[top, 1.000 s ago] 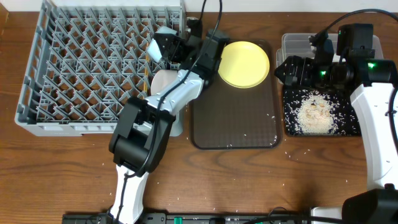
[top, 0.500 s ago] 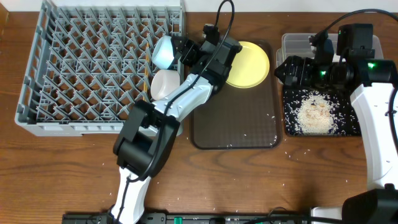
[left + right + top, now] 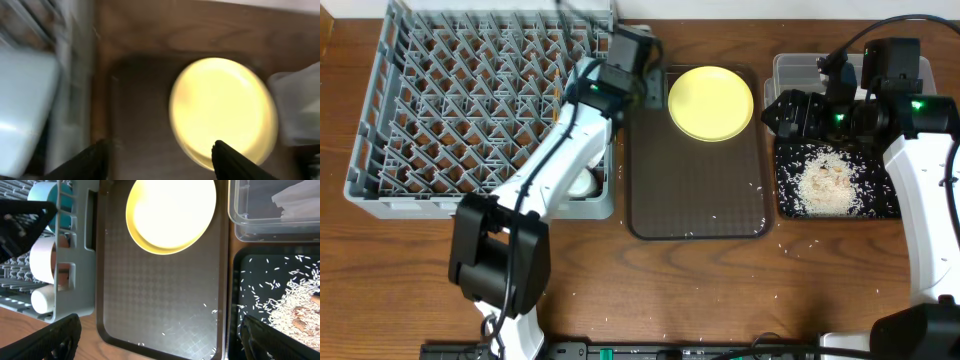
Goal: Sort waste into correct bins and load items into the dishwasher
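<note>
A: And the blue bowl is away! A moment ago the left arm held it at the rack's edge. Now it sits in the right-hand row of the rack, in line with the white bowl and the cup.

B: So the left gripper has released?

A: Yes, its fingers are spread with nothing between them. The arm has swung its elbow left and stretched out long. It runs from the front of the tabletop across the rack's right corner, with the wrist near the far end of the brown tray, looking down on the plate.

B: Is the plate the last dish out?

A: Looks that way. It lies flat at the far end of that tray, untouched. I'd call it the next pick, and a flat plate will want an edge grip.

B: And the right arm?

A: It hasn't budged. The right gripper is wide open and empty, hovering near where the tub meets the black tray. The rice is piled in that tray, and stray grains dot the brown tray and tabletop.
</note>
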